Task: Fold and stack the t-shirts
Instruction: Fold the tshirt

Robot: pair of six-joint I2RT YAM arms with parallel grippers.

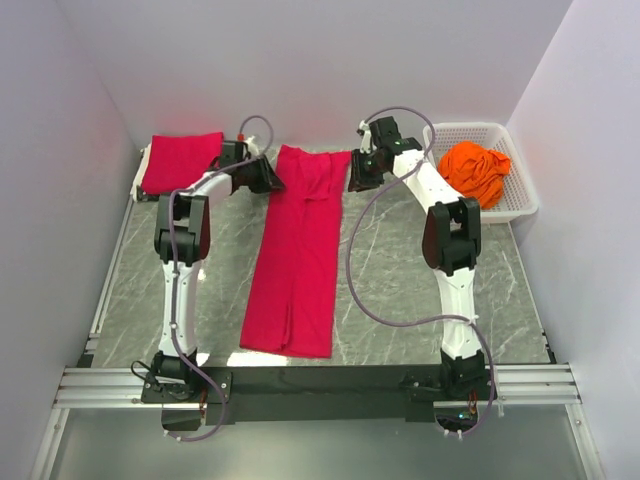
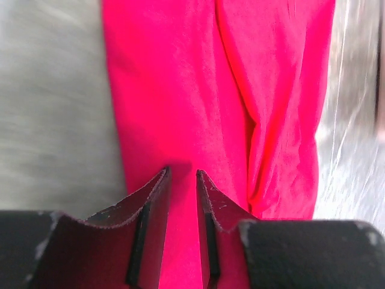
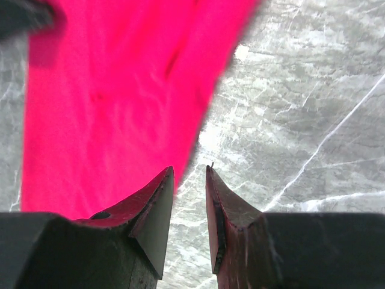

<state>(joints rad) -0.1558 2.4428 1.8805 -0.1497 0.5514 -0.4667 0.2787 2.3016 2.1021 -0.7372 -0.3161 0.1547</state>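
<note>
Grey marble-patterned desk (image 1: 400, 280). Long crimson cloth t-shirt (image 1: 295, 250), folded into a narrow strip, lies flat mid-desk, running near to far. White plastic lattice basket (image 1: 525, 195) at far right holds a crumpled orange t-shirt (image 1: 475, 170). A folded crimson t-shirt (image 1: 180, 162) sits in the far left corner.

Left pincer (image 2: 181, 174) – narrow gap over the strip's far left edge (grip on cloth: cannot tell). Right pincer (image 3: 189, 171) – slightly parted at the far right edge, bare desk between its fingers.

Red t-shirt (image 1: 295, 245) cut off by wrist views' edges, table (image 2: 48, 120) blurred, grip of left fingers (image 2: 151, 211) unclear
</note>
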